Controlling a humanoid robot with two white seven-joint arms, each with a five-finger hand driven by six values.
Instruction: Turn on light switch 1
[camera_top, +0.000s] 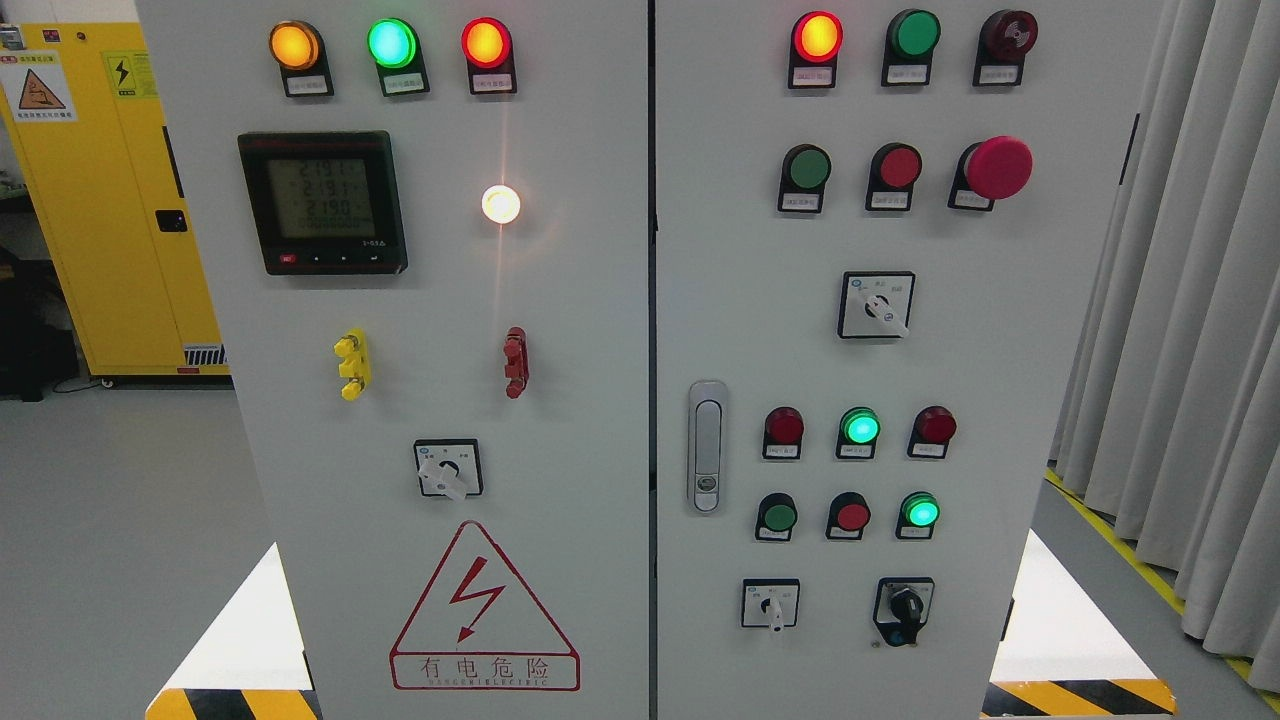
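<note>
A grey cabinet (600, 400) with two doors fills the head view; neither robot hand shows, so their fingers cannot be told. Which control is light switch 1 cannot be told, the labels being too small to read; the rotary switches are the likely ones; one (448, 469) sits on the left door at about 7 o'clock from the view's centre, above a red hazard triangle (484, 610); another (876, 305) sits on the right door at 3 o'clock; two more, a white one (770, 604) and a black one (904, 611), lie at 5 o'clock. At 10 o'clock a meter (322, 202) shows digits; above it glow amber (295, 46), green (391, 43) and red (486, 43) lamps; a white lamp (501, 204) glares at 11 o'clock. A red mushroom button (997, 167) stands at 2 o'clock; a door handle (707, 446) sits just right of the seam at 5 o'clock. A yellow locker (110, 200) stands at 9 o'clock; curtains (1200, 350) hang at 3 o'clock.
</note>
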